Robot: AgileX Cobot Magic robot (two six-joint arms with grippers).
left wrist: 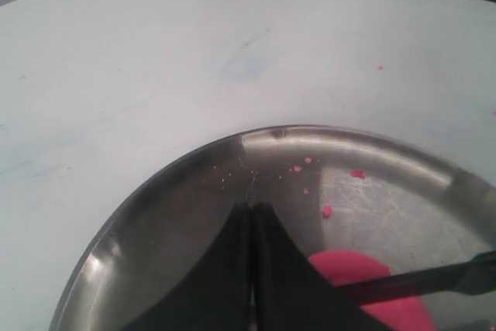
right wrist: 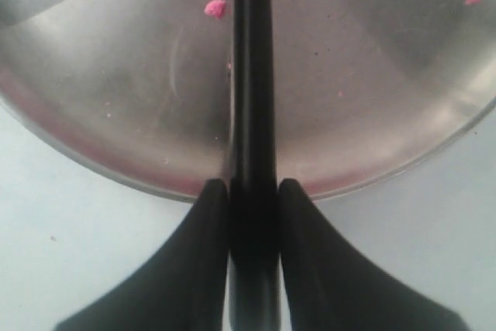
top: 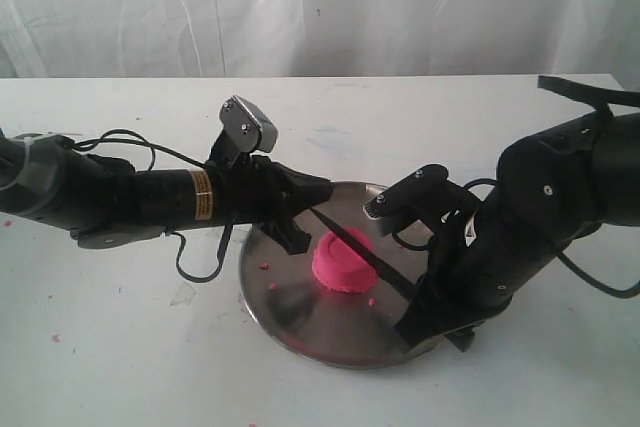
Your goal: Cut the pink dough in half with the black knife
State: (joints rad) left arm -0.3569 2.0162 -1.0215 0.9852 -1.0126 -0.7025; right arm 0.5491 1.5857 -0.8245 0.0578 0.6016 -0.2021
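Fingers on my right arm (right wrist: 253,199) are pinching the black knife (right wrist: 253,75) by its handle; left fingers (left wrist: 252,215) are pressed together, empty. Blade's lying across the pink dough (top: 343,263) mid-plate (top: 300,322). I'd press straight down through the center, no sawing. Can't tell how deep it's in though.

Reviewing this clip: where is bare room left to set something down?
White table between the backdrop and steel plate is bare. Front-left corner is open except pink crumbs. Crowded: the plate, with pink dough, black knife, left gripper and right gripper.
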